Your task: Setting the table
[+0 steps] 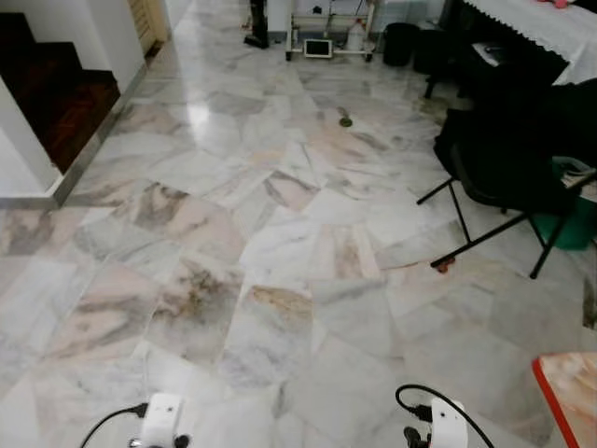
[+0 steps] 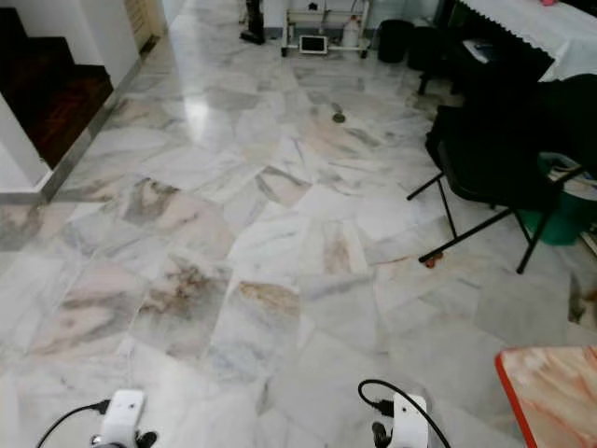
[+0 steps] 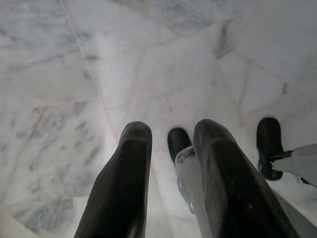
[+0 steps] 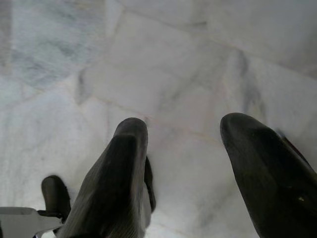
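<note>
A grey leg of the robot's own base is seen in the left wrist view, down on the floor behind the fingers of the left tool (image 3: 174,130). The fingers are set fairly narrow, and nothing is between them. None of that can be made out from the head camera, where just the white wrist (image 1: 160,420) and its black cable are caught at the bottom edge.

The right tool (image 4: 188,124) is spread wide with nothing between its fingers, and pale marble floor (image 1: 280,233) is seen below it. The robot's black feet (image 3: 270,148) are picked up in both wrist views.

A corner of a red-edged surface (image 1: 564,392) with a mottled orange top is caught low on the right in the eye views, more of it in the right eye. Further off on that side, a black folding chair (image 1: 504,168) is parked in front of a green bin (image 1: 578,219), and a surface draped in a white lace-edged cloth (image 1: 550,28) is seen behind them. A dark wooden staircase (image 1: 56,103) is found on the left, a white rack (image 1: 326,28) at the far end, and a small dark object (image 1: 345,120) on the floor in between.
</note>
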Robot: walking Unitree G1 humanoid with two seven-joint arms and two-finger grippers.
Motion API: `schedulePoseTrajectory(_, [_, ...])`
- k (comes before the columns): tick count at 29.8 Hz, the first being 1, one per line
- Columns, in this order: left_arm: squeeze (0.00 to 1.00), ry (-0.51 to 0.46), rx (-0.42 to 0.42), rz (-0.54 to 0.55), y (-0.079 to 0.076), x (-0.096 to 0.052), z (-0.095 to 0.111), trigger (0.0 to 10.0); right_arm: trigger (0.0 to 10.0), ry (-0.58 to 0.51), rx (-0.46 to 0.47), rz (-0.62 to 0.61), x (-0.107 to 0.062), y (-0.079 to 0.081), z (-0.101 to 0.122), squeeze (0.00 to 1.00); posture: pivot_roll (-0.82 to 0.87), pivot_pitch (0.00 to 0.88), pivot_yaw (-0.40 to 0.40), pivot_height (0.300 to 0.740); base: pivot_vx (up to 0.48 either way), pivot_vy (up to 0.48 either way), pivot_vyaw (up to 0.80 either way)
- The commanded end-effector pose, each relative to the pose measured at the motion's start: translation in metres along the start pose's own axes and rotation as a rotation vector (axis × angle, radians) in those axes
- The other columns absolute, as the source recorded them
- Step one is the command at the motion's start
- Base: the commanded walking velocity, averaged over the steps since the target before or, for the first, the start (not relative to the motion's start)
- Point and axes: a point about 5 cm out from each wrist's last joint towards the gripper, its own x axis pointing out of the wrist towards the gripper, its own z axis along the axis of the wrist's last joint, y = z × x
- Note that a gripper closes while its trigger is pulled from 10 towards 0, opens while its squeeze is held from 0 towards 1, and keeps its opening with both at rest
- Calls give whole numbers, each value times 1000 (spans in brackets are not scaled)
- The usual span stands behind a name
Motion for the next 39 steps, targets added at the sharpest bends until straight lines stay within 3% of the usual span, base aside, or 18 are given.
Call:
schedulePoseTrajectory(1, [0, 37, 19, 13, 1, -1, -10, 10000, 10000, -4, -16, 4, 0, 1, -1, 0, 30, 0, -25, 740, 0, 379, 0])
schedulePoseTrajectory(6, [0, 39, 21, 12, 0, -1, -11, 10000, 10000, -8, -19, 3, 0, 2, -1, 0, 32, 0, -26, 740, 0, 431, 0])
schedulePoseTrajectory(13, [0, 52, 28, 31, 17, -5, -16, 10000, 10000, -20, 15, 20, 0, 5, 1, 0, 31, 0, -22, 740, 0, 444, 0])
schedulePoseTrajectory(14, [0, 53, 31, 40, 26, -6, -16, 10000, 10000, -20, 15, 21, 0, 6, 2, 0, 33, 0, -22, 740, 0, 439, -506])
schedulePoseTrajectory(20, [0, 51, 38, 51, 34, -8, -16, 10000, 10000, -18, 9, 17, 1, 7, 3, 0, 35, 0, -21, 740, 0, 407, -561])
schedulePoseTrajectory(26, [0, 45, 42, 51, 34, -8, -14, 10000, 10000, -17, 8, 11, 1, 7, 3, 0, 34, 0, -19, 740, 0, 41, -716])
schedulePoseTrajectory(39, [0, 25, 29, 30, 18, -3, -7, 10000, 10000, -13, 5, -5, 1, 5, 3, 0, 34, 0, -19, 740, 0, 0, -717])
